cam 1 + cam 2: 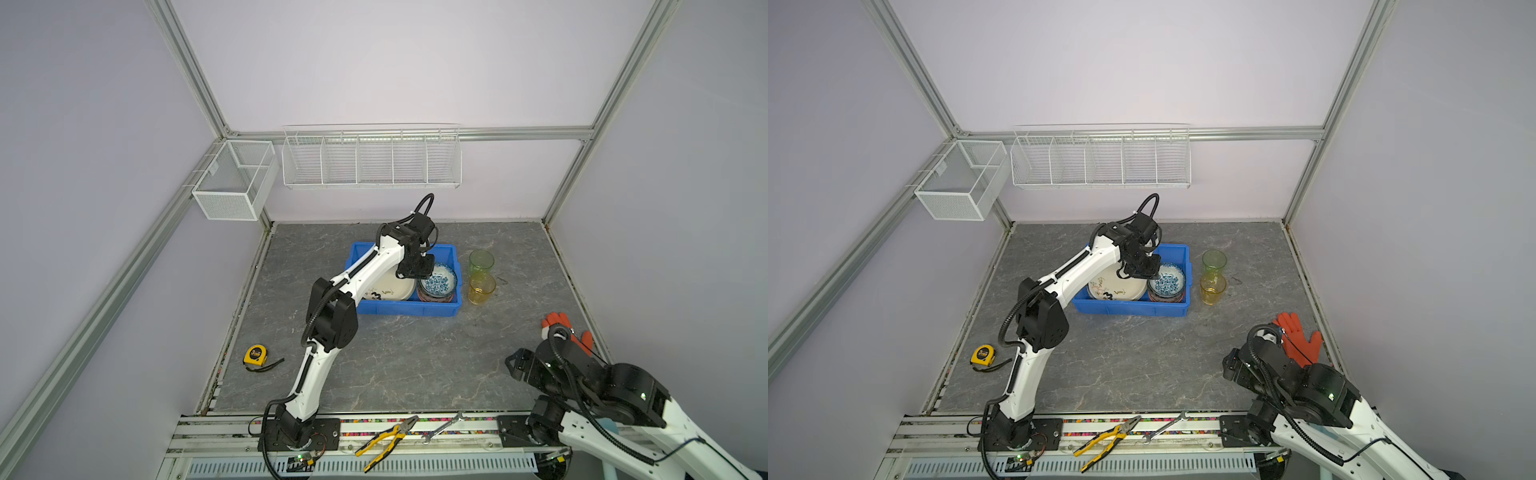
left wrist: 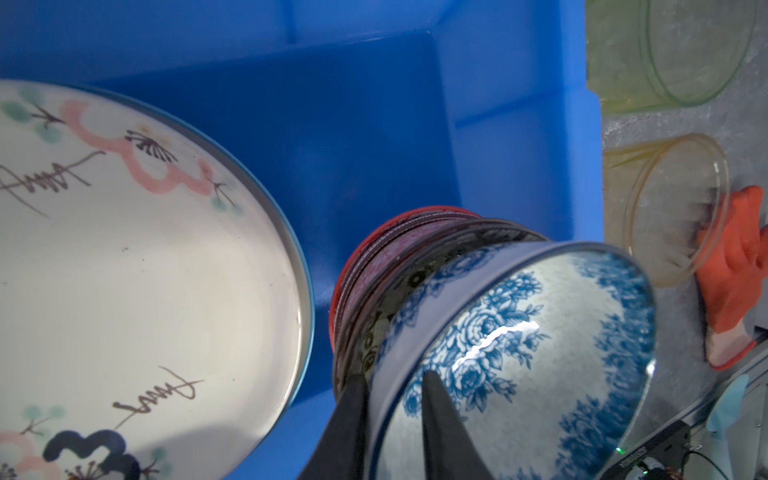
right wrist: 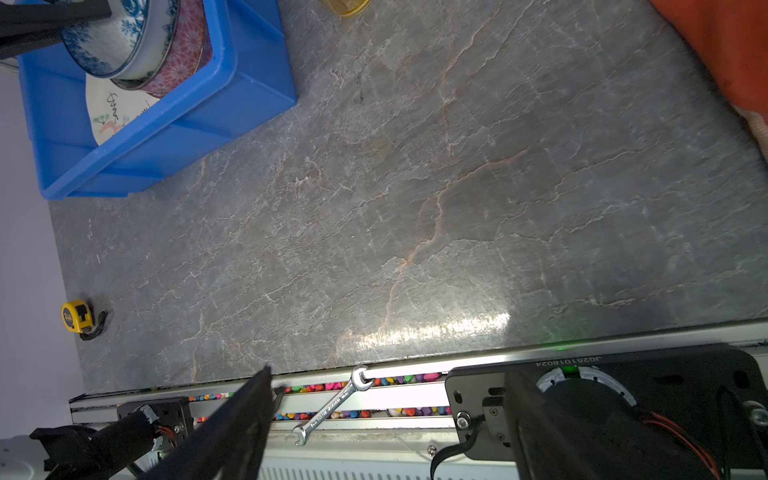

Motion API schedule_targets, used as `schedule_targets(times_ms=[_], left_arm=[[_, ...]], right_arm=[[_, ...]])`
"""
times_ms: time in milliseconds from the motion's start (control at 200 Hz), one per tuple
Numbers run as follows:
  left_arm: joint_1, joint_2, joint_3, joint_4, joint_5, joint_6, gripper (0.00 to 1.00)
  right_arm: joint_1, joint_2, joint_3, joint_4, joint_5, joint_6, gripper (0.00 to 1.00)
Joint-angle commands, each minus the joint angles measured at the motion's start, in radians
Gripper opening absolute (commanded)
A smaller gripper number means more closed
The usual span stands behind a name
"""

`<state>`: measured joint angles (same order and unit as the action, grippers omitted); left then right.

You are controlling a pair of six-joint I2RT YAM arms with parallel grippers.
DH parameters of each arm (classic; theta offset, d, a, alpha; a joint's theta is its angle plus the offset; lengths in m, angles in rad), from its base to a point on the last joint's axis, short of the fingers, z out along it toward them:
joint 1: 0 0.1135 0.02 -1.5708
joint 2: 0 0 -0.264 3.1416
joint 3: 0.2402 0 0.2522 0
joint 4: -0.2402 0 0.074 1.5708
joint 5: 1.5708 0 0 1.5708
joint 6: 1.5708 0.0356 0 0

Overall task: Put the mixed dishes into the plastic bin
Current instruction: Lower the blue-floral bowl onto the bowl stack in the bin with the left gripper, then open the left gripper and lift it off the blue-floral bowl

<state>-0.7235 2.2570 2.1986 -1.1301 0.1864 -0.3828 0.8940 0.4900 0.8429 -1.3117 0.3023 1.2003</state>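
The left gripper (image 2: 395,378) is positioned inside the plastic bin (image 2: 374,104), its jaws slightly parted astride the rim of the blue bowl (image 2: 519,332), which is nested on stacked bowls. A cream plate (image 2: 145,270) is laid flat just beside it. The green glass (image 1: 481,262) and amber glass (image 1: 482,289) are seen outside the bin, and the right gripper (image 3: 390,372), well away, is held wide apart around nothing.

This is a robotics lab test cell, not a home. Silver aluminium-profile frame posts (image 1: 191,70) hold plain pale lilac wall panels (image 1: 374,62) around a grey marble-patterned tabletop (image 1: 415,357). A white-and-black left robot arm (image 1: 316,374) and a matching right robot arm (image 1: 623,386) are bolted to a slotted aluminium front rail (image 1: 216,434). On the rail lie yellow-handled pliers (image 1: 384,442) and a steel open-ended wrench (image 1: 442,428). A long white wire rack (image 1: 370,162) hangs on the back wall.
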Motion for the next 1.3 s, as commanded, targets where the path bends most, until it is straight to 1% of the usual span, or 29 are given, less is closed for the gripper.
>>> schedule_targets(times_ms=[0, 170, 365, 460, 730, 890, 985, 1060, 1220, 1295], left_arm=[[0.002, -0.049, -0.02, 0.003, 0.012, -0.004, 0.32], [0.002, -0.062, -0.026, 0.013, 0.023, -0.015, 0.4], [0.002, -0.079, -0.023, 0.023, 0.039, -0.022, 0.54], [0.002, -0.082, -0.025, 0.023, 0.041, -0.023, 0.59], [0.002, -0.111, -0.062, 0.036, 0.041, -0.026, 0.62], [0.002, -0.133, -0.073, 0.034, 0.035, -0.023, 0.68], [0.002, -0.145, -0.084, 0.036, 0.032, -0.02, 0.74], [0.002, -0.155, -0.096, 0.035, 0.025, -0.019, 0.82], [0.002, -0.197, -0.162, 0.07, 0.023, -0.028, 0.91], [0.002, -0.215, -0.189, 0.079, 0.022, -0.031, 0.98]], right_arm=[[0.008, -0.006, -0.005, 0.015, 0.018, -0.009, 0.88], [0.008, -0.008, -0.002, 0.017, 0.018, -0.012, 0.88], [0.008, -0.019, -0.007, 0.017, 0.014, -0.011, 0.88], [0.008, -0.02, -0.008, 0.02, 0.015, -0.011, 0.88], [0.008, -0.004, -0.002, 0.023, 0.011, -0.017, 0.88], [0.009, -0.005, -0.002, 0.024, 0.011, -0.015, 0.88], [0.008, -0.003, -0.008, 0.036, 0.009, -0.019, 0.88], [0.008, 0.005, -0.01, 0.049, 0.009, -0.025, 0.88], [0.008, 0.044, -0.003, 0.077, 0.006, -0.051, 0.88], [0.008, 0.065, -0.001, 0.093, 0.003, -0.064, 0.88]])
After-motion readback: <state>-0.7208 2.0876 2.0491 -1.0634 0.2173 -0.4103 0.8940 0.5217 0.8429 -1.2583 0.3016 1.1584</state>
